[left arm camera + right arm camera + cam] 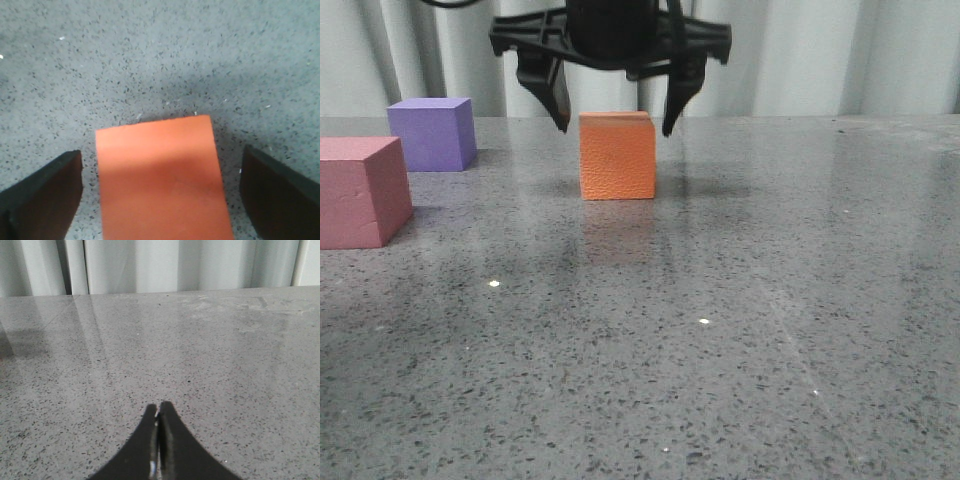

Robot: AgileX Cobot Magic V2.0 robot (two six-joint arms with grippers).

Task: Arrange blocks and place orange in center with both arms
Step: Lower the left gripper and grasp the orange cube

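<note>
The orange cube [617,157] stands on the grey speckled table near the middle. My left gripper [616,128] hangs over it, open, its two fingers level with the cube's top, one on each side, with a gap to the cube. The left wrist view shows the orange cube [162,180] between the two fingers [45,195], not touched. The purple cube [432,132] stands at the far left. The pinkish-red cube [358,191] stands nearer, at the left edge of the front view. My right gripper [158,412] is shut and empty, low over bare table; it does not show in the front view.
The table [720,320] stretches forward and right of the cubes. Pale curtains [820,50] hang behind the far edge of the table.
</note>
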